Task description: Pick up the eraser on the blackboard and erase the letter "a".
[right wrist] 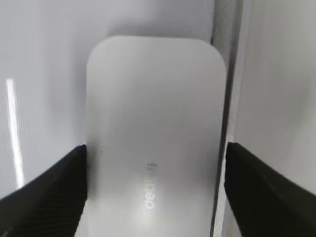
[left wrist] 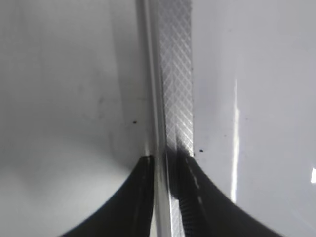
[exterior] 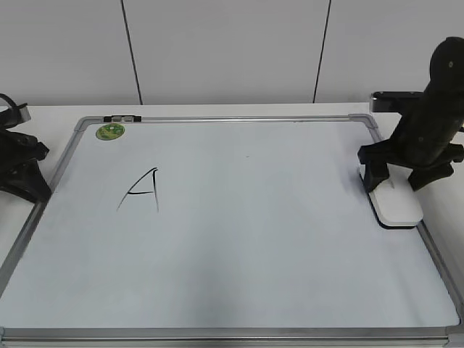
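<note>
The step in hand is the pickup: the right hand (right wrist: 155, 192) is released, its fingers (right wrist: 44, 197) straddling the eraser (exterior: 395, 206), which lies flat on the blackboard (exterior: 239, 246) against the board's right frame, with narrow gaps on both sides. The next move calls for clenching on the eraser's long edges, lifting, then carrying it across the blackboard to the written letter (exterior: 141, 190) near the board's left side. The left hand (left wrist: 165, 197) rests over the board's left frame; its state cannot be told.
</note>
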`<state>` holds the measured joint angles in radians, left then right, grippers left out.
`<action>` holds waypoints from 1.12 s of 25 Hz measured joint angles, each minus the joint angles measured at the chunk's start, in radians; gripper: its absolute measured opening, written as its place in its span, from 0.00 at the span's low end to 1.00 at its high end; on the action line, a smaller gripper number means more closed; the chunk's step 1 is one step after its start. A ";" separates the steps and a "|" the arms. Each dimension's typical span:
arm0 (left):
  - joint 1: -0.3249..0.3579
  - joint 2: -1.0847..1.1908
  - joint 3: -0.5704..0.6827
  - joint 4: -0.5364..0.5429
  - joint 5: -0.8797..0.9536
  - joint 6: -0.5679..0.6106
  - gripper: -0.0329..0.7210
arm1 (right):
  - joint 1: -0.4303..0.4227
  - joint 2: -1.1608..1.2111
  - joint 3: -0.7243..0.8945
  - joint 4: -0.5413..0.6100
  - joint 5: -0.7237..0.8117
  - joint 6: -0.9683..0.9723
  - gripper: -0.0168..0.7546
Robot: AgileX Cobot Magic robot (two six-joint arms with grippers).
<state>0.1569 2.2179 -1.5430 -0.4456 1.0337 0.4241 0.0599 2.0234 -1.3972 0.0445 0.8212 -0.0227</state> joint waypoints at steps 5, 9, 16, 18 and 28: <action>0.000 0.001 0.000 0.006 0.002 0.000 0.46 | 0.000 0.000 -0.122 -0.010 0.123 -0.002 0.83; 0.000 -0.005 -0.010 0.012 0.036 0.000 0.62 | 0.000 0.000 -0.192 -0.012 0.195 -0.022 0.82; 0.000 -0.084 -0.162 0.019 0.162 -0.053 0.65 | 0.000 -0.018 -0.258 -0.013 0.330 -0.045 0.79; 0.000 -0.127 -0.178 0.026 0.164 -0.091 0.65 | 0.000 -0.048 -0.259 -0.010 0.360 -0.047 0.79; -0.064 -0.482 -0.151 0.111 0.190 -0.190 0.65 | 0.000 -0.280 -0.261 0.031 0.406 -0.057 0.79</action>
<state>0.0928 1.7358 -1.6940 -0.3347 1.2233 0.2345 0.0599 1.7432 -1.6587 0.0753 1.2269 -0.0794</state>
